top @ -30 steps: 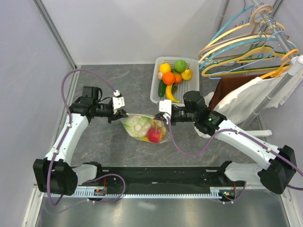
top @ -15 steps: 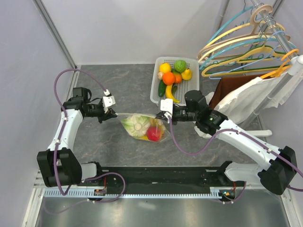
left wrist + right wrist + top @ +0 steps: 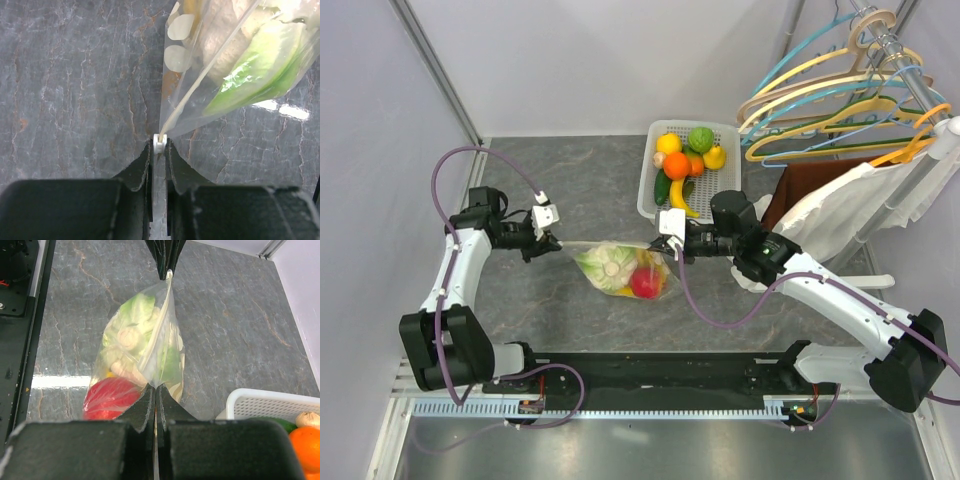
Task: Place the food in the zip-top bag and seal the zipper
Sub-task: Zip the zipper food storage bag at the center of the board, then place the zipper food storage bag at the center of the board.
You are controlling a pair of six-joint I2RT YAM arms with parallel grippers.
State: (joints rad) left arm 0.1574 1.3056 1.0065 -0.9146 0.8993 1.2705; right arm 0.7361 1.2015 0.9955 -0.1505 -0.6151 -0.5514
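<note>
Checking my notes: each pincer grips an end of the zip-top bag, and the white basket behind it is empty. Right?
No: the white basket is not empty; the top view shows an orange, a banana and a green fruit in it. The rest stands.

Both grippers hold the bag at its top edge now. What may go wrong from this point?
1. The left gripper pinches only the small white slider, which may slip out.
2. The right gripper grips just a thin corner of the bag. The red piece and green piece inside may pull it free.
3. Several fruits lie in the basket, so sealing now would leave them outside.
</note>
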